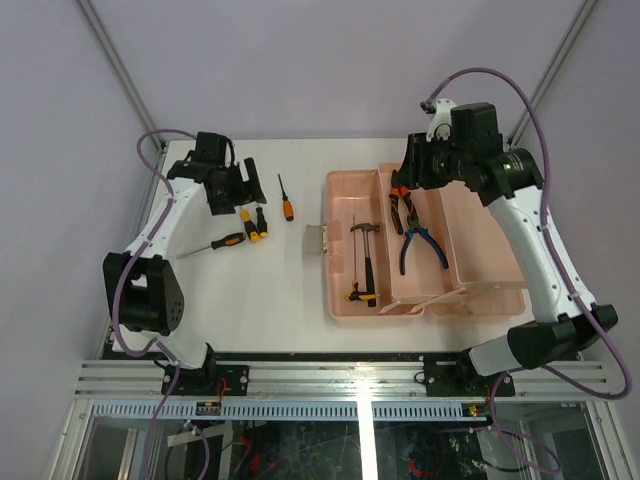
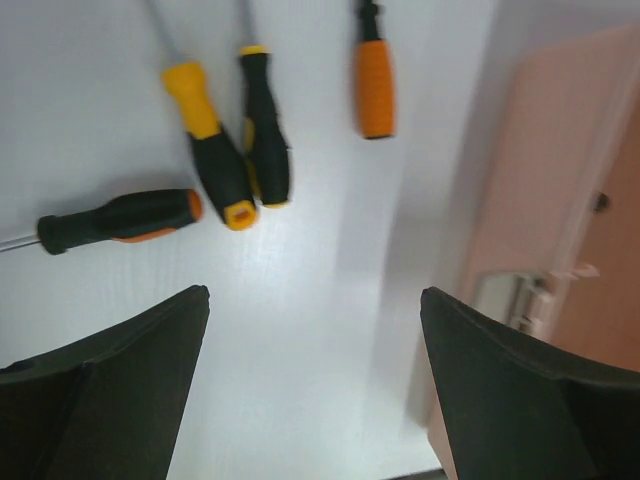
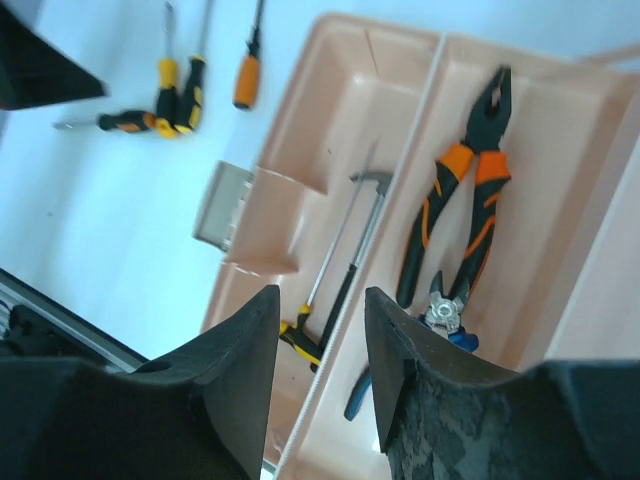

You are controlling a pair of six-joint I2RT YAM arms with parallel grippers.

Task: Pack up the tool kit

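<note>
The open pink toolbox [image 1: 340, 290] holds a hammer [image 1: 366, 255], orange-black pliers [image 1: 400, 208] and blue-handled pliers [image 1: 422, 248]. On the table left of it lie an orange-handled screwdriver [image 1: 287, 205], two black-yellow screwdrivers [image 1: 254, 223] and a black-orange screwdriver [image 1: 225, 242]. My left gripper [image 1: 232, 198] hovers open and empty just behind the screwdrivers; in the left wrist view [image 2: 315, 300] they lie ahead of its tips. My right gripper [image 1: 408, 178] is open and empty above the box's back edge; in the right wrist view [image 3: 322, 300] it is over the hammer [image 3: 350, 260] and the divider.
The box's grey latch [image 1: 316, 240] juts out from its left wall toward the screwdrivers. The lid half [image 1: 480, 250] lies open to the right. Grey tent walls stand close behind the table, and an aluminium rail [image 1: 350, 375] runs along the near edge.
</note>
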